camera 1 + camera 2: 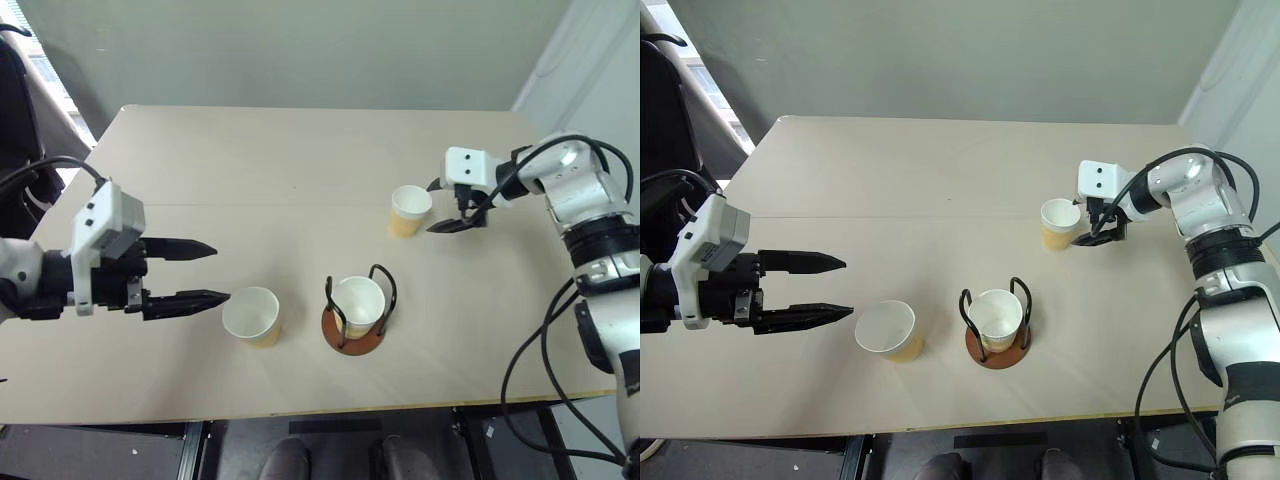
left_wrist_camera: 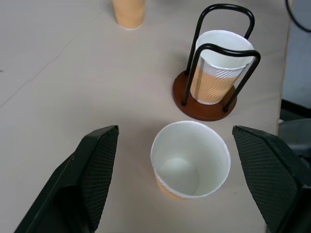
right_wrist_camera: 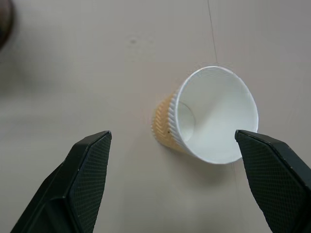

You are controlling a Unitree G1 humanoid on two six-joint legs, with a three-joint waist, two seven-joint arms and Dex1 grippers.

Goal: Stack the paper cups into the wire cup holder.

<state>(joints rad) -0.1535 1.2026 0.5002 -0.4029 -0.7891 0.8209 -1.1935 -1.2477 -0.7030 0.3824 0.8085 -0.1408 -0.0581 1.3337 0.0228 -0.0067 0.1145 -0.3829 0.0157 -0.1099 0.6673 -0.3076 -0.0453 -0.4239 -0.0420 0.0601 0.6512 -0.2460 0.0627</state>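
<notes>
Three paper cups stand upright on the table. One paper cup [image 1: 358,300] sits inside the wire cup holder [image 1: 347,343], a brown disc with black wire loops, near the front edge. A second cup [image 1: 251,316] stands just left of the holder. My left gripper [image 1: 221,273] is open, its tips well above that cup's height and to its left, nothing held. The third cup [image 1: 409,211] stands further back on the right. My right gripper [image 1: 436,208] is open beside it; in the right wrist view the cup [image 3: 209,116] lies ahead between the spread fingers, untouched.
The beige table [image 1: 300,150] reaches far back behind the cups. Its front edge [image 1: 300,405] runs close below the holder. A dark chair [image 1: 15,90] stands off the table's left side, and a white wall corner [image 1: 590,60] rises at the right.
</notes>
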